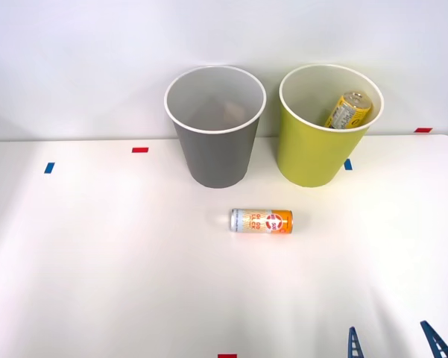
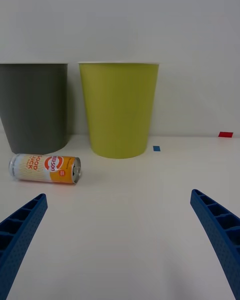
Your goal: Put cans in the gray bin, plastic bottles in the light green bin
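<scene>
A slim can (image 1: 262, 221), silver at one end and orange at the other, lies on its side on the white table in front of the two bins. Behind it stand the gray bin (image 1: 212, 156) on the left and the light green bin (image 1: 309, 156) on the right. A yellow-labelled container (image 1: 348, 110) leans inside the green one; I cannot tell whether it is a plastic bottle. My right gripper (image 1: 391, 339) hovers open at the table's near right edge, well short of the can. In the wrist view the can (image 2: 44, 168) lies before the gray bin (image 2: 35, 105), beside the light green bin (image 2: 120, 107), beyond my open gripper (image 2: 118, 195).
Small tape marks dot the table: red (image 1: 139, 150) and blue (image 1: 49, 168) on the left, red (image 1: 423, 130) at the far right, red (image 1: 227, 356) at the near edge. A white wall rises right behind the bins.
</scene>
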Tool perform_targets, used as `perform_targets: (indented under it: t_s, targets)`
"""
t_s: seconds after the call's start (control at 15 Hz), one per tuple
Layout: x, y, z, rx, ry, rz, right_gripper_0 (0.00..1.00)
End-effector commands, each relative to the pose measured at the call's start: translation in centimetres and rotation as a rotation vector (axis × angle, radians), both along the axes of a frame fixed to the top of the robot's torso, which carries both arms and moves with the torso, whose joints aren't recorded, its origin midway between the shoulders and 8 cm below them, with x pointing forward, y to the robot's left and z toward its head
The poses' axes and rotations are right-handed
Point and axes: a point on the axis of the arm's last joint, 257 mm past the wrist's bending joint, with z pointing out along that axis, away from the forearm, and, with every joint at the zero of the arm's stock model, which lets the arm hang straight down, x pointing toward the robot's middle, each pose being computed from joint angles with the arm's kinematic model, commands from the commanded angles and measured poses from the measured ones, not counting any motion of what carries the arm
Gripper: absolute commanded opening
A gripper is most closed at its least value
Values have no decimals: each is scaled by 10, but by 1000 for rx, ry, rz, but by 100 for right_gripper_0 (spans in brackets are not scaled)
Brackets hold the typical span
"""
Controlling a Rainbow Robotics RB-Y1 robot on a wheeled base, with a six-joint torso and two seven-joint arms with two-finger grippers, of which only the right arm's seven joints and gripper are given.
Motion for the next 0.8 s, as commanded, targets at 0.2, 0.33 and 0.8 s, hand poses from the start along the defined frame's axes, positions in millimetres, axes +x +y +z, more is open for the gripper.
perform_targets:
  t_s: [0.2, 0.33, 0.8]
  targets:
    - [-17, -1, -34, -31, 73, 16, 99]
    - [-21, 4, -38, -39, 88, 42, 99]
    - [-27, 4, -39, -26, 97, 46, 99]
